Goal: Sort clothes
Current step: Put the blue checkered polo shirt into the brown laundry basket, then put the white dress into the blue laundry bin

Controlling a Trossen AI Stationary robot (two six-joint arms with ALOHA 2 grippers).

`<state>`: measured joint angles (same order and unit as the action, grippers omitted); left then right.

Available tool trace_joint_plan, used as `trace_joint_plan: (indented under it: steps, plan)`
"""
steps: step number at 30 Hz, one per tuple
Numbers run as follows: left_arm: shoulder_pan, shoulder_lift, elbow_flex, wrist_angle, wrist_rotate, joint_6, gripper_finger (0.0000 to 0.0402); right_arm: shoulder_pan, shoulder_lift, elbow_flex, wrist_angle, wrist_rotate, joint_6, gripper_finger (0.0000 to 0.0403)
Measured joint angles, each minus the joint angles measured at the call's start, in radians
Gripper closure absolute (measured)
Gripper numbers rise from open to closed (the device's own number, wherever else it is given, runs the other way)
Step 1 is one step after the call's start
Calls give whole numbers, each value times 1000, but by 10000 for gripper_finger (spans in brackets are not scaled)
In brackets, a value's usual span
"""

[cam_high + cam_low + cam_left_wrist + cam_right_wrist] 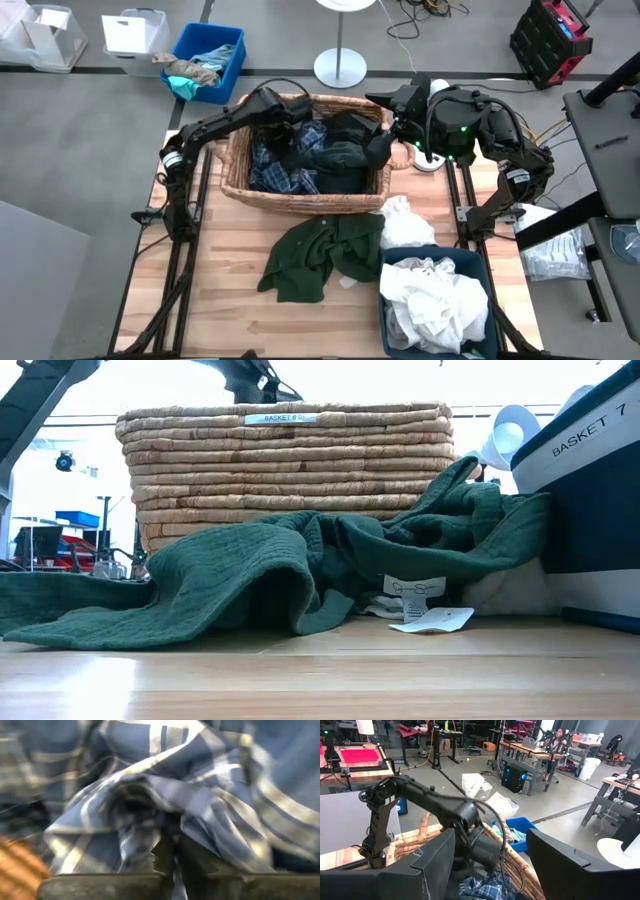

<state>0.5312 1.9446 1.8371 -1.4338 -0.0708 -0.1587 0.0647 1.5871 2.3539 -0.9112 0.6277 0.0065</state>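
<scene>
A wicker basket (305,150) stands at the table's far middle and also shows in the low view (290,460). It holds a navy-blue plaid garment (285,170) and black and dark grey garments (340,150). My left gripper (292,138) reaches down into it and is shut on the plaid garment (200,815). My right gripper (490,865) is open and empty over the basket's right rim (385,140). A dark green garment (320,255) lies spread on the table in front of the basket, one end leaning against a navy bin (590,490). My left gripper pinches a bunched fold of the plaid garment (172,872) between its two fingers. It comes slanting down into the basket from the table's left. The cloth gathers in wrinkles just ahead of the fingertips, and the rest lies in the basket.
The navy bin (480,270) at the near right holds several white garments; one white garment (405,225) lies against its far side. Off the table at the far left, a blue bin (205,60) holds teal and grey rags beside clear bins (135,35).
</scene>
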Motion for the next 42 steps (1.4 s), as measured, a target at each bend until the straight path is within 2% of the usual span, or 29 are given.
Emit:
trace_joint_plan:
  steps: [6, 10, 14, 18, 22, 26, 32, 36, 42]
  plan:
    - [-3, -1, 138, -117, -1, -18, 361, 0, 0, 0, -1, 0, -2, 158]
    - [-6, -1, 239, -137, 0, -18, 354, 0, -1, 0, -20, 0, -6, 152]
    - [-22, -4, 371, -138, 0, -18, 353, 0, -11, 0, -128, -1, 37, 154]
    - [-54, -6, 520, -129, 0, -7, 353, 0, -25, 0, -327, -8, 136, 163]
    - [-97, -104, 448, 44, -1, 28, 353, 0, -22, -2, -527, -25, 257, 169]
    - [-140, -168, 424, 107, -23, 46, 353, 1, -16, -12, -652, -105, 333, 169]
    - [-208, -239, 422, 115, -84, 75, 353, 16, -31, -87, -658, -306, 316, 159]
    - [-247, -276, 422, 134, -104, 74, 353, 45, -76, -195, -660, -461, 272, 152]
    - [-287, -319, 423, 188, -106, 72, 353, 104, -190, -443, -658, -482, 317, 156]
